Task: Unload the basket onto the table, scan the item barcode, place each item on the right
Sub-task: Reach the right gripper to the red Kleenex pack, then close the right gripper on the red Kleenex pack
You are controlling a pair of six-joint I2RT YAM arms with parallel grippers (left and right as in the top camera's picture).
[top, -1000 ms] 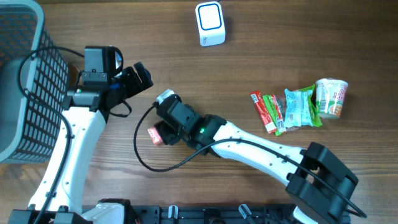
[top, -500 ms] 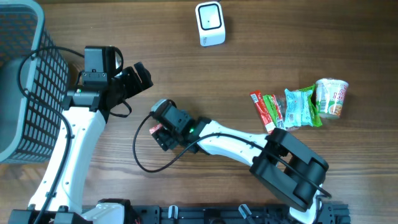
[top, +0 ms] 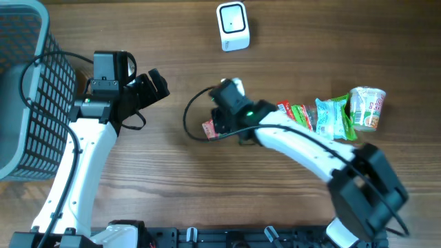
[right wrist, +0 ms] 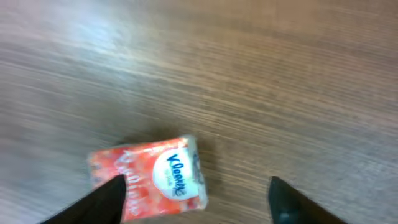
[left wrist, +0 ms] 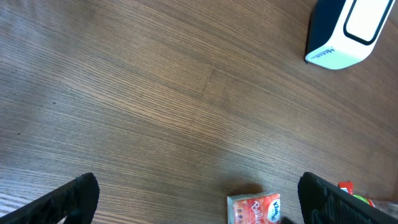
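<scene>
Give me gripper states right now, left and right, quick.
Left gripper: open, holding nothing.
Right gripper: open; the tissue pack sits by one finger, with a clear gap to the other, so it is not clamped.

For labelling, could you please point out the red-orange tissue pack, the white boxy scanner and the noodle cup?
Red-orange tissue pack point(right wrist: 149, 177): right wrist view, centre of its printed face.
White boxy scanner point(top: 233, 25): overhead view, its top face.
Noodle cup point(top: 366, 108): overhead view, its printed side.

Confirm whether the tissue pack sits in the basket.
No, the tissue pack lies on the wooden table, well apart from the basket at the left edge.
</scene>
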